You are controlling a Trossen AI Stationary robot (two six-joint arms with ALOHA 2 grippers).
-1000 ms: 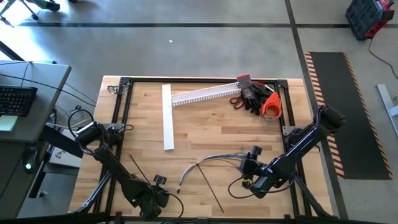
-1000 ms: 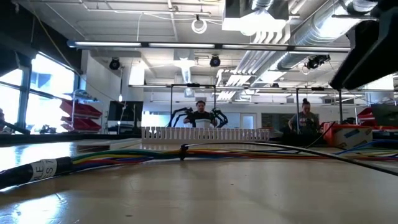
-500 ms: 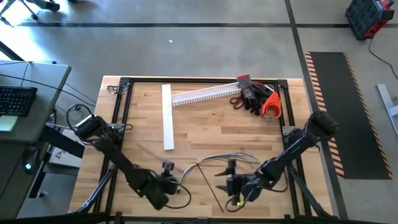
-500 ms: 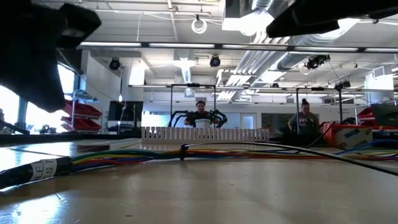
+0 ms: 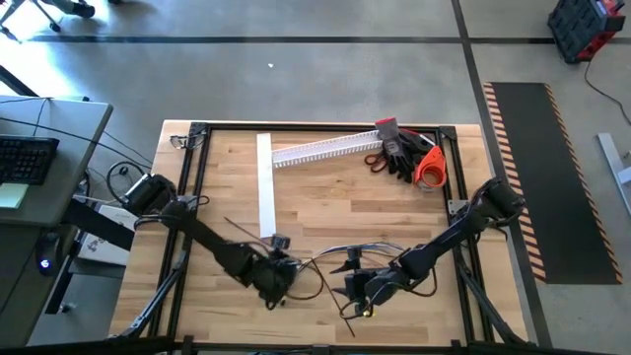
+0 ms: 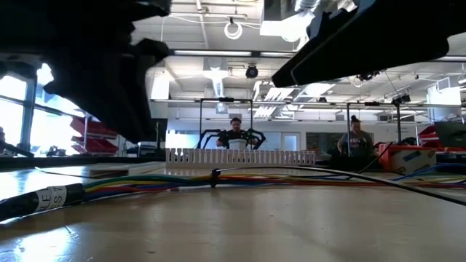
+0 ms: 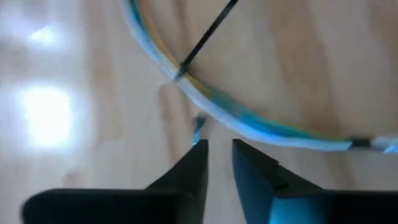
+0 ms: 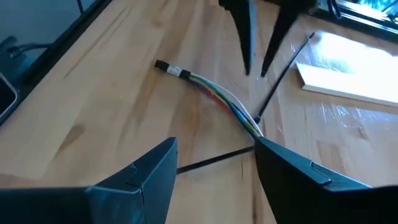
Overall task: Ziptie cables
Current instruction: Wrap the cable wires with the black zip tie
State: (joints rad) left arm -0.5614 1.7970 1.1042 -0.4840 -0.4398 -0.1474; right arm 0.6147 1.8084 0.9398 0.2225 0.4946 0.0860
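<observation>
Cables (image 5: 357,248) lie in a loose arc on the near middle of the wooden table (image 5: 325,202), with a ziptie (image 5: 333,296) crossing under them. Left gripper (image 5: 279,279) hangs just above the cables' left end, its fingers (image 7: 194,167) parted by a narrow gap and holding nothing. Right gripper (image 5: 353,284) hovers close beside the cables from the other side, its jaws spread wide and empty. Both tips are near each other. At the far edge sit a white slotted channel (image 5: 325,150), black gloves (image 5: 402,153) and a flat white strip (image 5: 265,184).
</observation>
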